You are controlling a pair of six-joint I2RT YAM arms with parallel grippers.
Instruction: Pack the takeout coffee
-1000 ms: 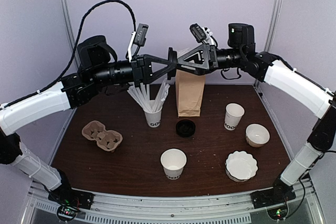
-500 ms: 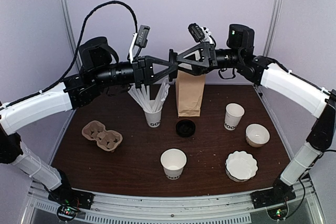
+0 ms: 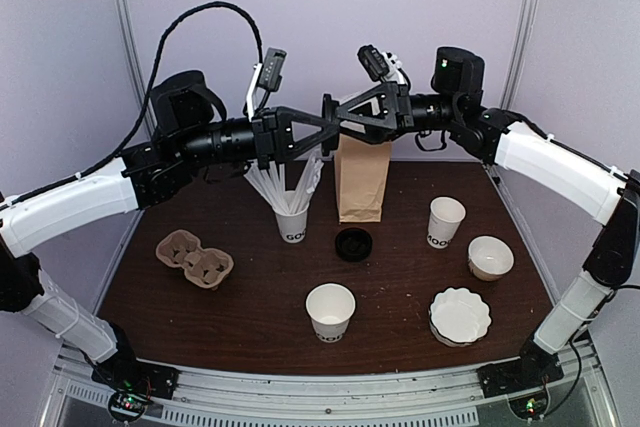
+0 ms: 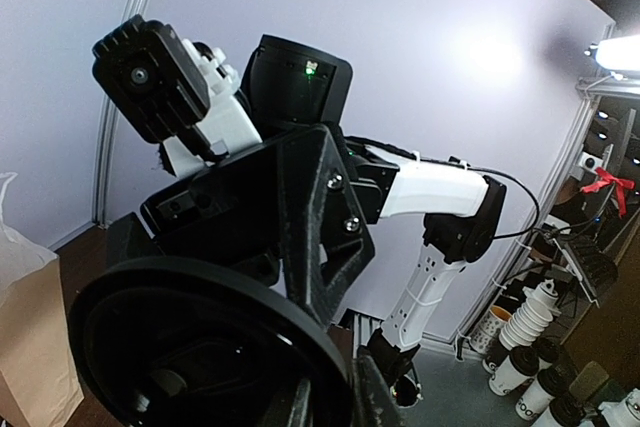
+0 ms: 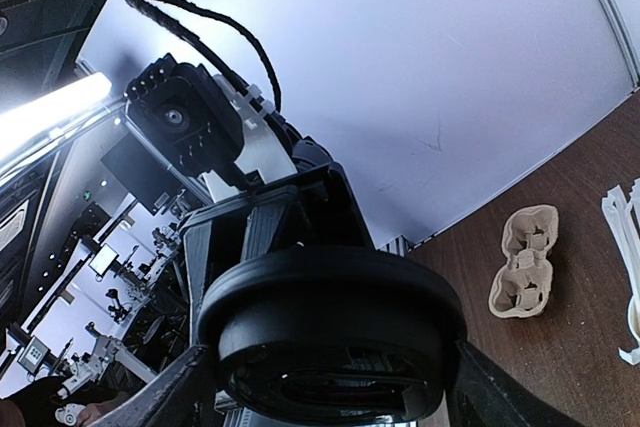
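Both arms are raised and meet in the air over the back of the table (image 3: 240, 322), above a brown paper bag (image 3: 362, 182). Between them hangs a black lid (image 3: 327, 107), edge-on to the overhead camera. The left pincer (image 3: 320, 127) is nearly pressed together and pinches the lid's rim. The left wrist view shows the rim running between its fingertips. The right pincer (image 3: 337, 119) is spread wide, with one finger (image 5: 185, 392) on each side of the lid (image 5: 330, 337). Whether those fingers touch it cannot be told.

The coffee's lid is thus up in the air, while two plain white cups stand open-topped on the table – one at the front centre (image 3: 330, 310), one to the right (image 3: 446, 220). Which of them belongs to the lid cannot be told.

Also on the table are a cup of white straws (image 3: 292, 219) just left of the bag, another black round lid (image 3: 353, 244), a cardboard cup carrier (image 3: 195, 258) at the left, a white bowl (image 3: 490, 257) and a stack of fluted white paper dishes (image 3: 460, 315).
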